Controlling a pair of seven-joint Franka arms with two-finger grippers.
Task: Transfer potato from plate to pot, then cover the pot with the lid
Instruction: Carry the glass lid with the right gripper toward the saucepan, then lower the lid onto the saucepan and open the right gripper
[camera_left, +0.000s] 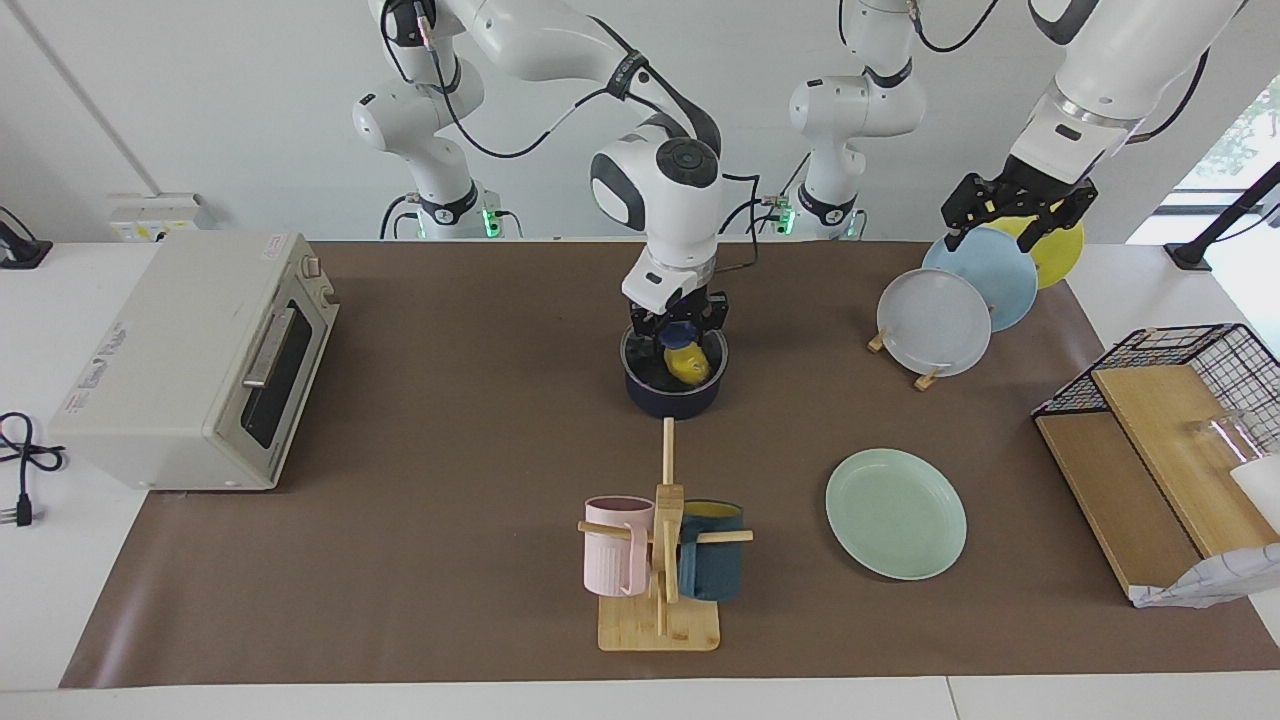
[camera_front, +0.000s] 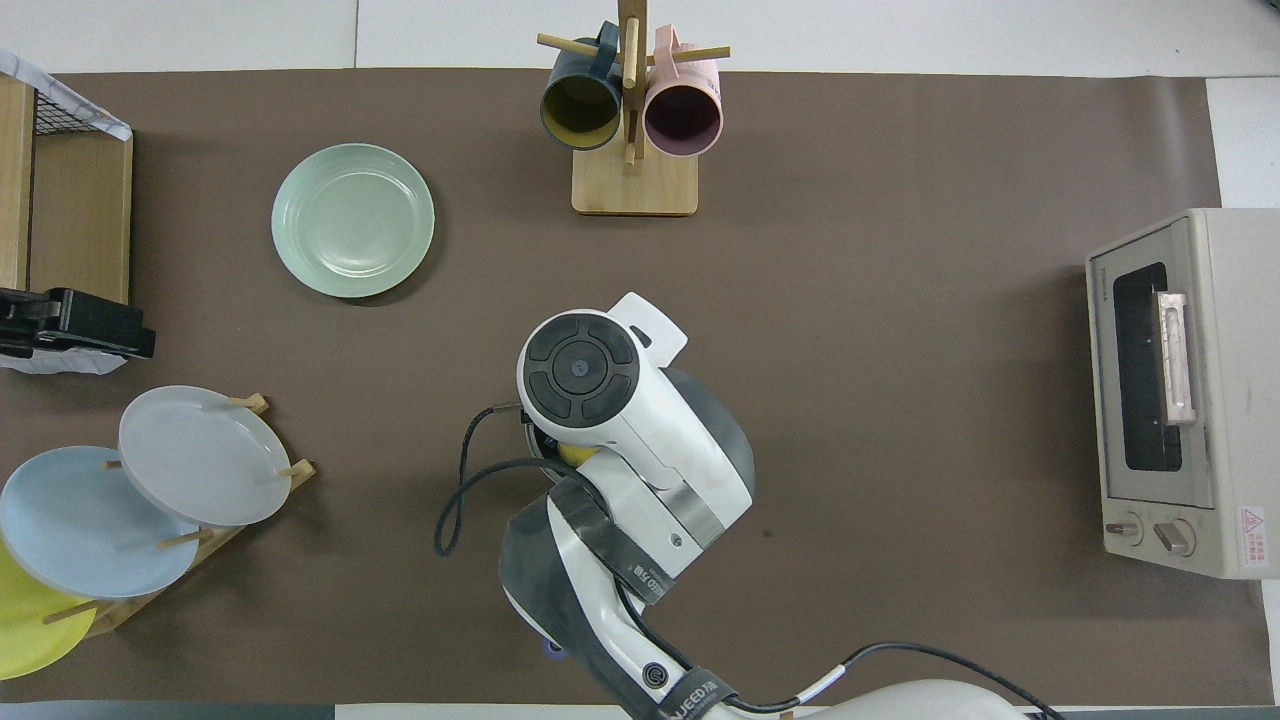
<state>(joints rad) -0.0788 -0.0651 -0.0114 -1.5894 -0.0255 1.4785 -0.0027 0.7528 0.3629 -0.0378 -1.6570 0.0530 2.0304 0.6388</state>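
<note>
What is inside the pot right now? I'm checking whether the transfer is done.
The potato lies inside the pot, with the right gripper just above it. The gripper hides part of the pot's inside. The lid is on the pot.

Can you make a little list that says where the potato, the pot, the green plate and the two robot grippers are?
potato: inside the pot
pot: mid-table, nearer the robots than the mug rack
plate: bare, flat on the mat, toward the left arm's end
right gripper: just over the pot, above the potato
left gripper: waiting in the air over the upright plates
lid: on the pot
</note>
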